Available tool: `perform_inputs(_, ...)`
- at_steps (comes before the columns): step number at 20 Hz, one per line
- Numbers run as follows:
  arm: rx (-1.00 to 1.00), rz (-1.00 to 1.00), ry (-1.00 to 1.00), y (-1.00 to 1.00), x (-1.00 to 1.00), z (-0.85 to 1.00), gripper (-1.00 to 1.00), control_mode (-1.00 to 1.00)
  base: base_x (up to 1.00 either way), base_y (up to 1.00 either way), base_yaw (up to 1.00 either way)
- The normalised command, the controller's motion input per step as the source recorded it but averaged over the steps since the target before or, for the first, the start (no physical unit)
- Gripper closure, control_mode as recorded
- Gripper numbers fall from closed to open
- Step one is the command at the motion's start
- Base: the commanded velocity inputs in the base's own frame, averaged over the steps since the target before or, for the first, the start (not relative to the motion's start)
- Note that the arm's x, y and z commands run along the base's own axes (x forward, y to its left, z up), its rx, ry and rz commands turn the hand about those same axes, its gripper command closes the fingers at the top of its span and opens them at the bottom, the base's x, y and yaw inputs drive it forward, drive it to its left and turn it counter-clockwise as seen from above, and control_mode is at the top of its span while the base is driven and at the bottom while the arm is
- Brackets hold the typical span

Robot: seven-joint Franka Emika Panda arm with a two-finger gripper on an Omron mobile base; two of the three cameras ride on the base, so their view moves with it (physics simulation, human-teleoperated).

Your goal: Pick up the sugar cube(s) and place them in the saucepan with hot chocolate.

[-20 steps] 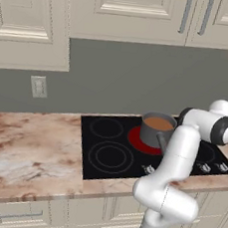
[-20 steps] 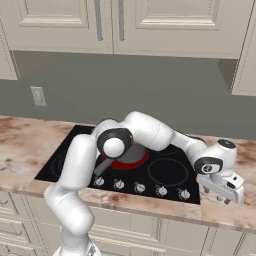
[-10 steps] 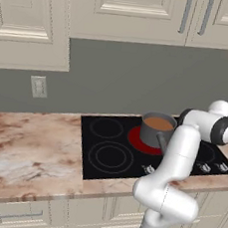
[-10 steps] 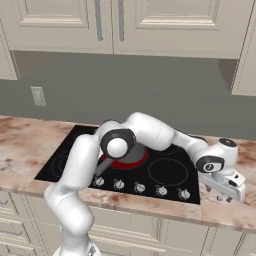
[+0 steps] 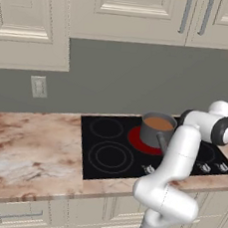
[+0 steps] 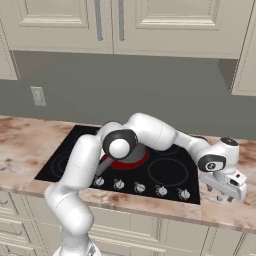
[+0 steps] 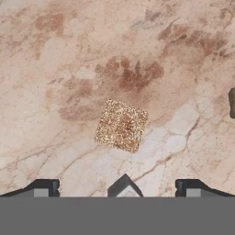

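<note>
Golden-brown and grainy, the sugar cube lies on the marble counter, and in the hand view we see it straight ahead of the gripper, almost on the middle line between the two dark tips. It sits a little to the right of that line, and it is turned: its edges run at a slant to the line that joins the tips, so it looks like a tilted square with no long axis to speak of. We judge that the fingers will meet it partly on the corners unless the hand rolls a little first.

The jaws stand wide apart, one tip on each side of the cube, and they hold nothing. The cube is not touched yet; the hand hangs above it.

From the right base view we find the gripper low over the counter just past the right edge of the cooktop. The saucepan with the hot chocolate stands on the red burner, well apart to the left of the hand. So we think that the coming move is a straight descent, and the carry afterwards goes left and back.
</note>
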Motion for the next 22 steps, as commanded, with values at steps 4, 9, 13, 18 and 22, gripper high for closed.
perform_inputs(4, 0.00, 0.00, 0.06, 0.00, -0.18, -0.10, -1.00, -1.00, 0.00, 0.00, 0.00)
perform_inputs(9, 0.00, 0.00, 0.02, 0.00, -0.09, -0.08, -1.00, -1.00, 0.00, 0.00, 0.00)
perform_inputs(13, 0.00, 0.00, 0.00, 0.00, 0.00, -0.01, -1.00, -1.00, 0.00, 0.00, 0.00)
perform_inputs(18, 0.00, 0.00, 0.01, 0.00, 0.00, -0.05, -1.00, -1.00, 0.00, 0.00, 0.00)
perform_inputs(22, 0.01, 0.00, 0.01, 0.00, 0.00, -0.32, -1.00, -1.00, 0.00, 0.00, 0.00)
